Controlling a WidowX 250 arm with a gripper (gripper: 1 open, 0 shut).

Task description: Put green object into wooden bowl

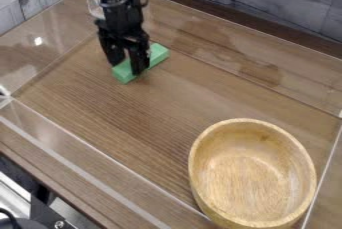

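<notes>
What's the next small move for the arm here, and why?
Probably close the gripper on the green block. The open jaws point down and seem to straddle the block on the table, while the wooden bowl sits empty at the near right. Whether the fingertips are low enough is hard to tell.

The claw (126, 57) stands in front of the green object (144, 61), covering its middle; the left end and the right end show. Whether the dark fingers (136, 59) touch the block or the bench (160, 123) cannot be told. The arm above the claw is cut off by the top edge. The wooden bowl (254, 173) shows its near rim just above the bottom edge. At the near left corner, dark shapes under the bench are too cropped to identify.
</notes>
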